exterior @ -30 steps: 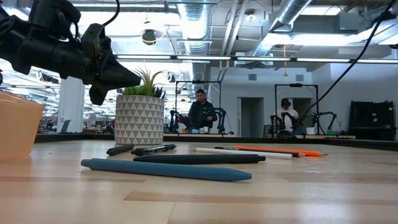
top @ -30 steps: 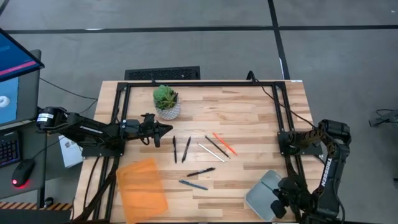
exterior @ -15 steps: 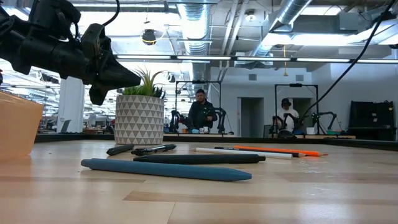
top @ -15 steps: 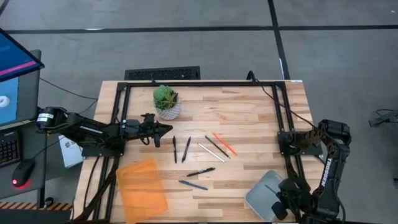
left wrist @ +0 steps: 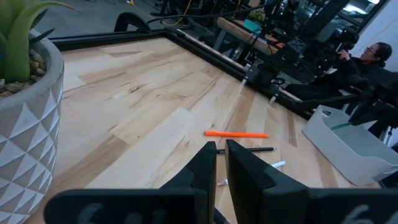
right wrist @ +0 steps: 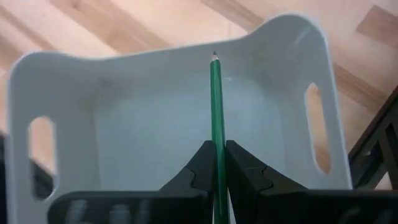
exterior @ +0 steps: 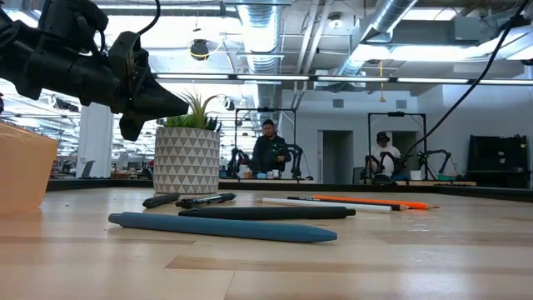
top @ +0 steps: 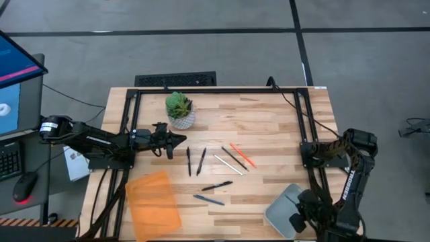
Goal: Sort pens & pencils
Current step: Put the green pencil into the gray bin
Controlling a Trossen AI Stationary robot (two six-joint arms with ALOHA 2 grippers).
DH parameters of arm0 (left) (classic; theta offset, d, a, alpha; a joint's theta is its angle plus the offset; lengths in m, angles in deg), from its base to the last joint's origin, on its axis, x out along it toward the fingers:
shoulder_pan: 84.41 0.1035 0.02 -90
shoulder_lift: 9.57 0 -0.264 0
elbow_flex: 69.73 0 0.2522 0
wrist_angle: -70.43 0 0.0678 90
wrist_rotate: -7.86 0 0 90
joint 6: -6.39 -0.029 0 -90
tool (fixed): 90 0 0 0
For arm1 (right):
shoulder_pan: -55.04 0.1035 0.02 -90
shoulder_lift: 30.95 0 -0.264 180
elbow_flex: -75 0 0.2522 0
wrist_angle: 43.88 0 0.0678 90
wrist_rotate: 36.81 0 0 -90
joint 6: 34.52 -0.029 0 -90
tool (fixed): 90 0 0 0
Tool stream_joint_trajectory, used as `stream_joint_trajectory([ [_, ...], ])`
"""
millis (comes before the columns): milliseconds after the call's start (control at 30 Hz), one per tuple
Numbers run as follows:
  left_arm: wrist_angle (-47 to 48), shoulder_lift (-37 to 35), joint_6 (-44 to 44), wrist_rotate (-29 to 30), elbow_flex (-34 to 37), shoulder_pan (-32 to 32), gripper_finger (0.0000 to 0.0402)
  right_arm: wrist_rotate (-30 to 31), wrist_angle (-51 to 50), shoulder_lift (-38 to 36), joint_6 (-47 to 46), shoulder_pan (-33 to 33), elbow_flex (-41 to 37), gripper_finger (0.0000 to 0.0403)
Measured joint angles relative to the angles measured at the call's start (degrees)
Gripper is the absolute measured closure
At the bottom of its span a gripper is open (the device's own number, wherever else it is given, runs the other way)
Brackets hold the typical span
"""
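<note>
Several pens lie flat on the wooden table: two black ones (top: 189, 161) (top: 201, 161), a third black one (top: 217, 186) and a blue one (top: 209, 199). To their right lie an orange pencil (top: 242, 154), a white pencil (top: 227, 165) and a dark thin one (top: 235, 159). My left gripper (top: 180, 140) hovers shut and empty beside the plant pot. My right gripper (top: 297, 220) is over the white bin (top: 279, 212), shut on a green pencil (right wrist: 216, 106). My right gripper pinches the green pencil's shaft (right wrist: 216, 138) between its two fingers. The pencil runs along the fingers, and its sharpened tip (right wrist: 214, 57) sticks out well past them. The fingers point steeply down from above. The pencil is lifted, over the inside of the white bin.
A potted plant (top: 179, 109) stands at the back left, close to my left gripper. An orange bin (top: 154, 200) sits near the front left. A black frame (top: 302, 114) runs along the table's edges. People sit at benches in the room beyond the table.
My right arm has swung a little toward the table's left and tipped slightly over the white bin. It is still shut on the green pencil.
</note>
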Motion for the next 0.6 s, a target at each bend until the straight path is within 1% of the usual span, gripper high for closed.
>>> stream_joint_trajectory([
  [133,0.00,0.00,0.02,0.00,0.00,0.00,0.0376,-0.98,-0.04,-0.01,0.32,-0.94,-0.84,0.0352],
  [600,0.00,0.00,-0.10,-0.02,0.00,-0.01,0.0376,-0.88,-0.75,0.00,0.51,-3.56,-0.84,0.0346],
])
